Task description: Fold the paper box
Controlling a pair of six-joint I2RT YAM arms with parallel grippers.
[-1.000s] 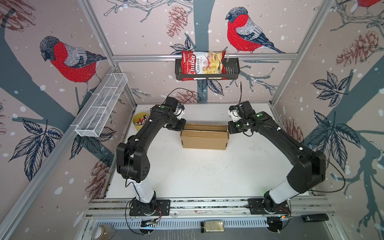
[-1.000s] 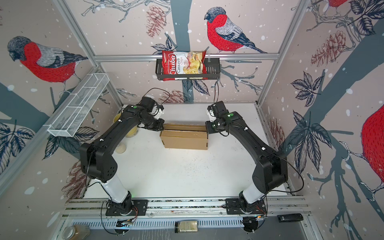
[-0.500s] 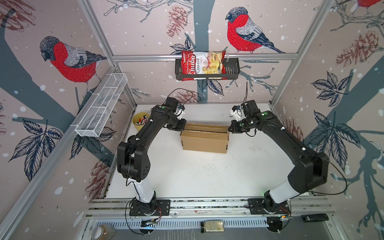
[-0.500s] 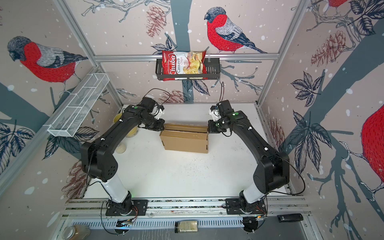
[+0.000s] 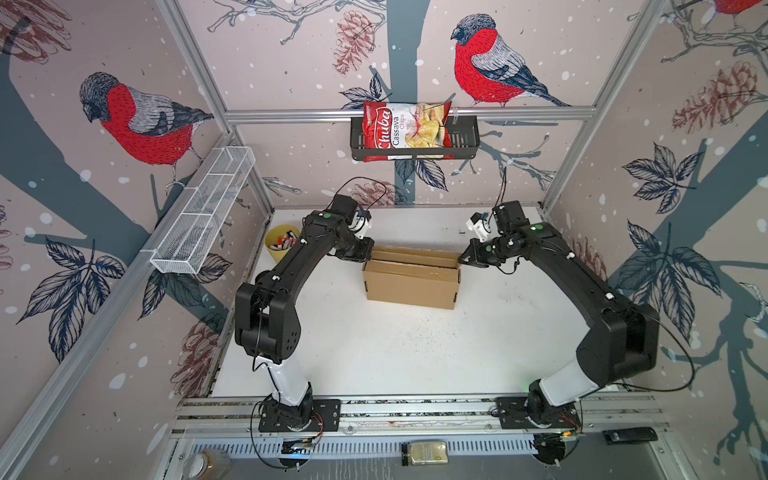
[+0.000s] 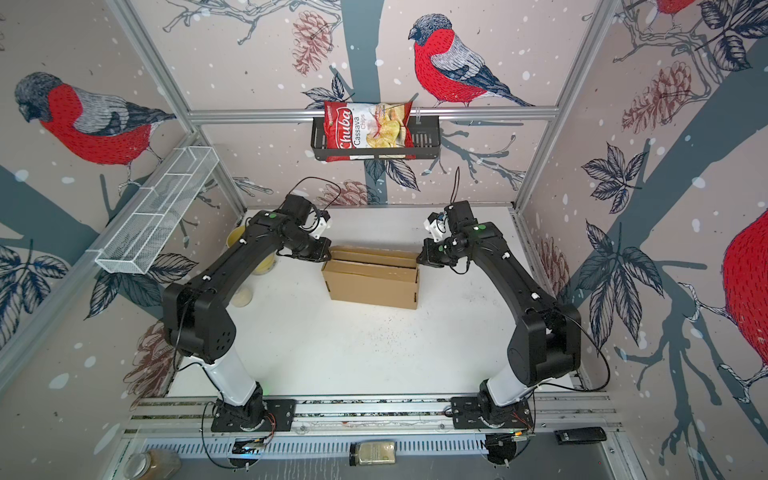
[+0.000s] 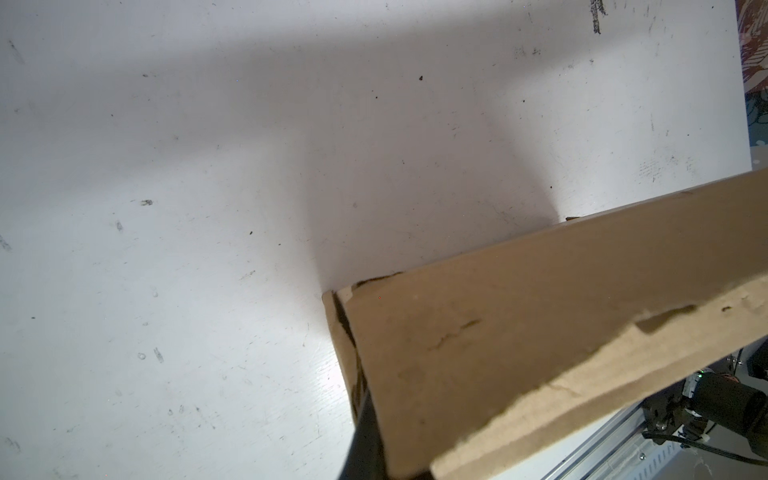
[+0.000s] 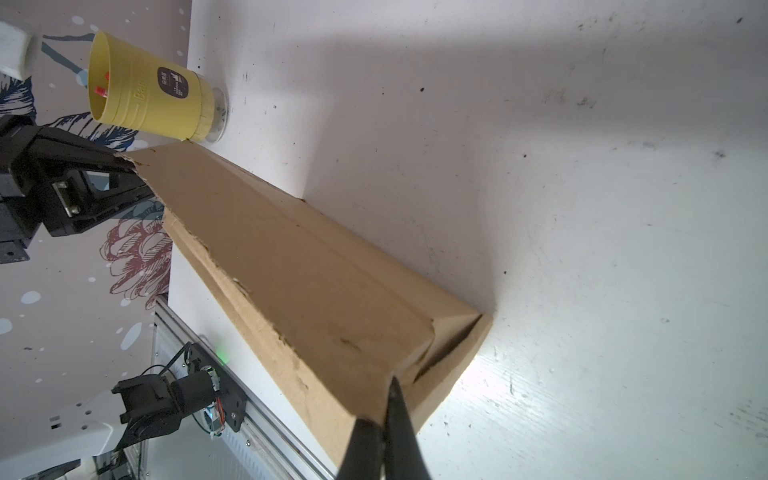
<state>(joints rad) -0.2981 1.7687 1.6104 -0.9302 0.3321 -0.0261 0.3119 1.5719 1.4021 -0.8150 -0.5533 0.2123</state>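
Top views: find the paper box [image 5: 411, 282] at the rear middle of the white table [image 5: 415, 357], between the two arms, with a wide brown face turned to the camera and folded panels stacked behind it. Note the left gripper [image 5: 365, 254] clamped at the box's left end and the right gripper [image 5: 462, 261] clamped at its right end, both on the upper rear edge. Against a second earlier, see the brown face larger, its near edge closer to the front rail, and the right wrist swung outward with the tip kept at the box end. Read that as the box tipping or the held panel swinging on its crease, and judge a fold under way but not yet closed. Log the containers: a black basket [image 5: 465, 141] on the rear wall holding a red bag of cassava chips [image 5: 399, 131]; a yellow cup [image 5: 272, 251] at the table's left rear corner with pens inside; a white mesh tray [image 5: 199, 224] on the left wall, contents not discernible. Left wrist: see one dark finger [image 7: 363, 436] pressed along the end of a cardboard panel, its partner hidden behind the board; take that as a pinch. Right wrist: see both fingers [image 8: 401, 424] closed on the box's near corner, the left gripper biting the far corner, and the yellow cup just beyond with red-capped pens at its mouth.
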